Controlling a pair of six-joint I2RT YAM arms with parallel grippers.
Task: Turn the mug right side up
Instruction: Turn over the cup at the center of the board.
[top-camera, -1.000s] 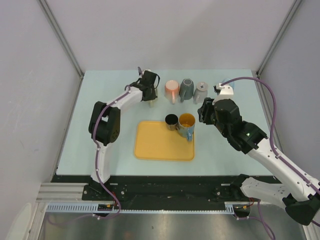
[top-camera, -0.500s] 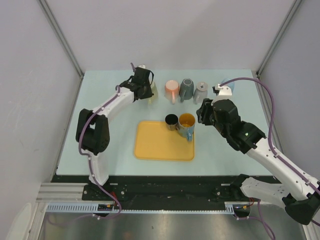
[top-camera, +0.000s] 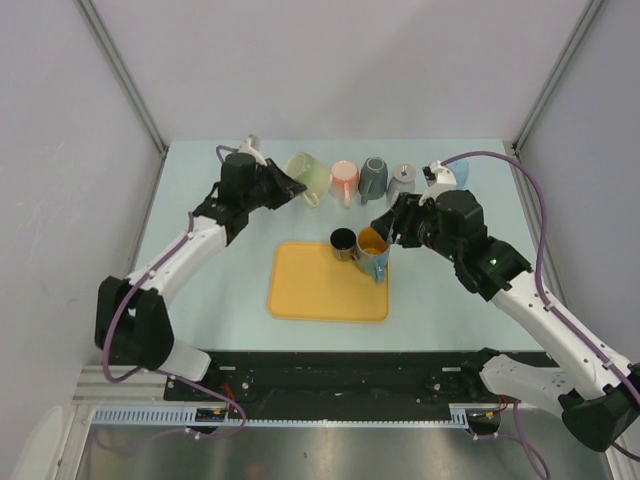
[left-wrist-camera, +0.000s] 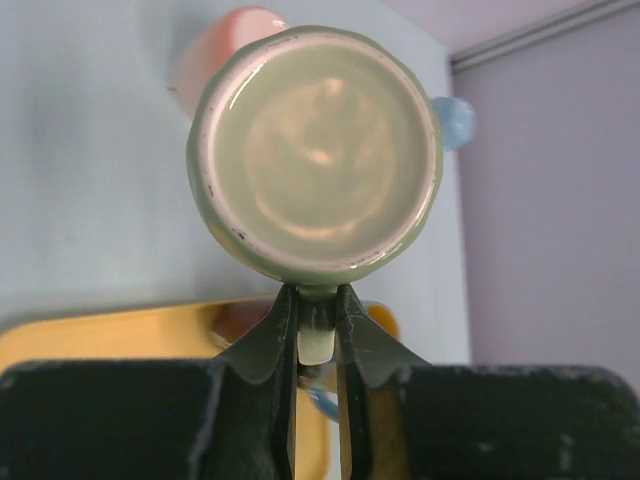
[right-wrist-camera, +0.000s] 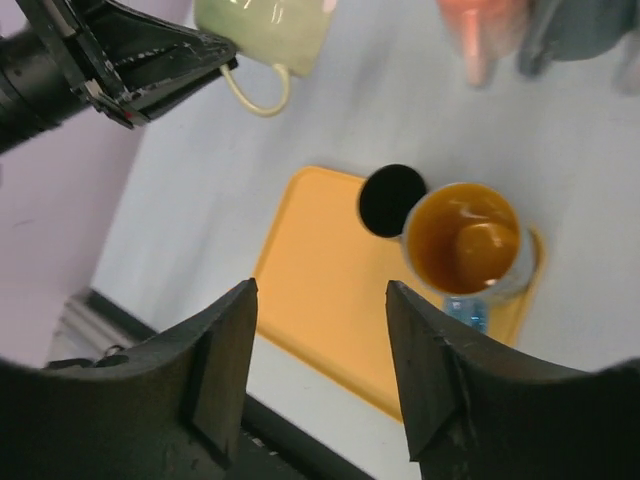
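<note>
A pale green mug (top-camera: 311, 178) hangs in the air at the back left, lying on its side. My left gripper (top-camera: 284, 187) is shut on its handle. In the left wrist view the mug's base (left-wrist-camera: 315, 150) faces the camera and the handle sits between the jaws of the left gripper (left-wrist-camera: 317, 330). The right wrist view shows the mug (right-wrist-camera: 270, 30) with its handle (right-wrist-camera: 255, 95) downward beside the left gripper (right-wrist-camera: 160, 65). My right gripper (top-camera: 386, 231) is open and empty, above the yellow tray (top-camera: 310, 292). Its own view shows the right gripper (right-wrist-camera: 320, 288) over the tray (right-wrist-camera: 320, 300).
A black mug (top-camera: 343, 243) and a blue mug with an orange inside (top-camera: 373, 250) stand upright on the tray's far right. A pink mug (top-camera: 344, 182), a dark grey mug (top-camera: 373, 178), a light grey mug (top-camera: 401, 183) and a light blue mug (top-camera: 456, 172) line the back.
My left arm has swung its elbow out to the left, lifting the green mug off the table and tipping it onto its side. My right gripper has moved left over the tray's mugs.
</note>
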